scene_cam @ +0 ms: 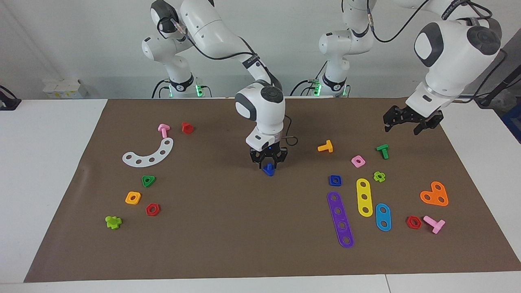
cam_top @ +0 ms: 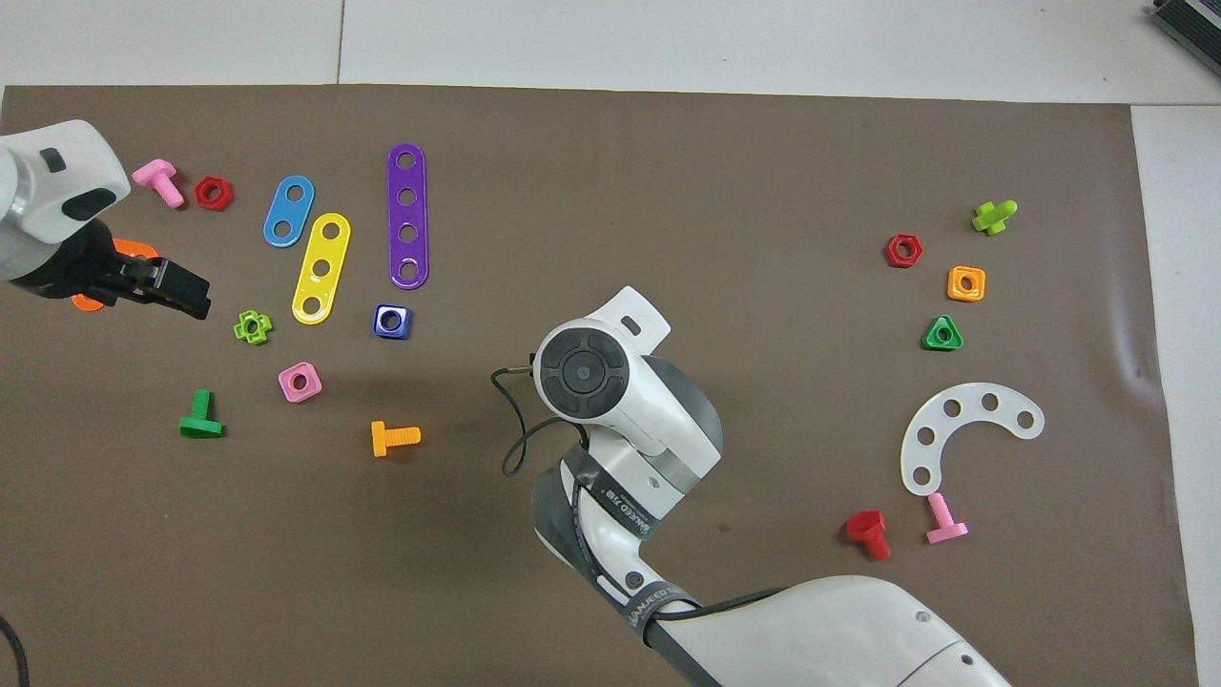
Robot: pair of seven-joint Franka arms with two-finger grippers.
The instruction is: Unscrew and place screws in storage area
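Note:
My right gripper (scene_cam: 268, 162) is closing around the dark-blue screw (scene_cam: 268, 169) at the middle of the brown mat, at or just above its surface. In the overhead view the right arm's hand (cam_top: 584, 370) covers the gripper and the screw. The storage area (scene_cam: 165, 183) is bare mat among the white curved strip (scene_cam: 149, 154), green triangular nut (scene_cam: 148, 181), orange square nut (scene_cam: 133, 197) and red hexagonal nut (scene_cam: 153, 209), toward the right arm's end; it also shows in the overhead view (cam_top: 887, 315). My left gripper (scene_cam: 402, 128) hangs open and empty above the left arm's end of the mat.
Toward the left arm's end lie a blue square nut (scene_cam: 335, 180), purple (scene_cam: 340, 219), yellow (scene_cam: 364, 197) and blue (scene_cam: 383, 217) strips, an orange bolt (scene_cam: 325, 147), a pink nut (scene_cam: 358, 161), a green bolt (scene_cam: 382, 151) and an orange heart plate (scene_cam: 434, 194). A pink bolt (scene_cam: 163, 130) and a red bolt (scene_cam: 187, 127) lie near the white strip.

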